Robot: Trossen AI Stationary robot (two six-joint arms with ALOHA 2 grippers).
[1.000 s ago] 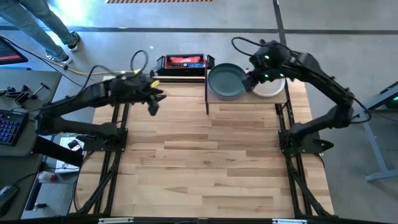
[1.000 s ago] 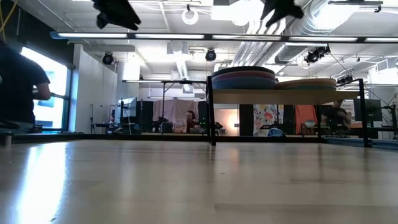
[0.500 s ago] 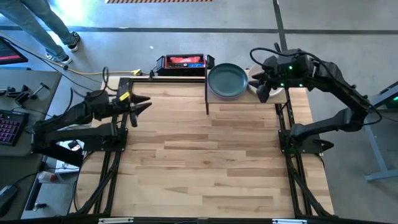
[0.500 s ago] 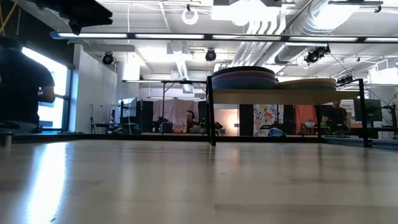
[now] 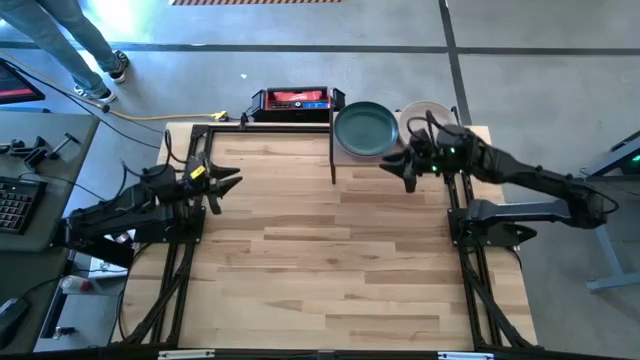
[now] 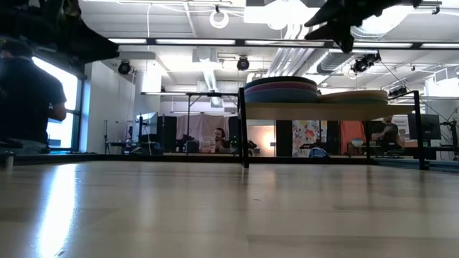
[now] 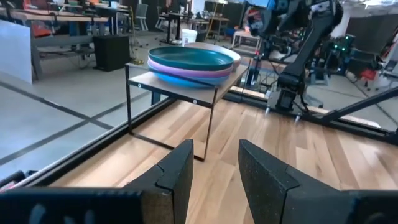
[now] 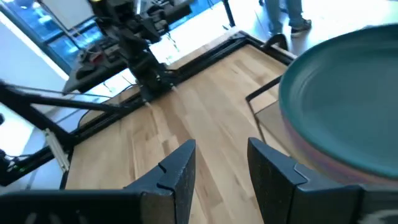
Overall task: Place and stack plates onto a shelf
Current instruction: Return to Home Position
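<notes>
The shelf (image 5: pixel 395 150) stands at the table's far edge, right of the middle, on thin black legs (image 6: pixel 243 129). It carries two stacks of plates. The left stack (image 5: pixel 365 130) has a dark green plate on top (image 7: pixel 193 57); the right stack (image 5: pixel 428 112) has a cream one on top (image 6: pixel 362 95). My right gripper (image 5: pixel 405 172) hangs open just in front of the shelf, with nothing between its fingers (image 8: pixel 221 168). My left gripper (image 5: pixel 225 180) is open and bare near the table's left edge, pointing level toward the shelf (image 7: pixel 214 168).
Bare wooden tabletop (image 5: pixel 330 270) stretches from the shelf to the near edge. A red and black box (image 5: pixel 292 100) lies beyond the far edge. A side desk with a keyboard (image 5: pixel 12 205) stands at the left, and a person (image 6: pixel 25 93) is in the room behind.
My right gripper has drawn back from over the shelf toward the near edge and sunk, tipping up from a steep downward slant. My left gripper has pulled back toward the table's left edge, come down and levelled out. The plates have stayed where they were.
</notes>
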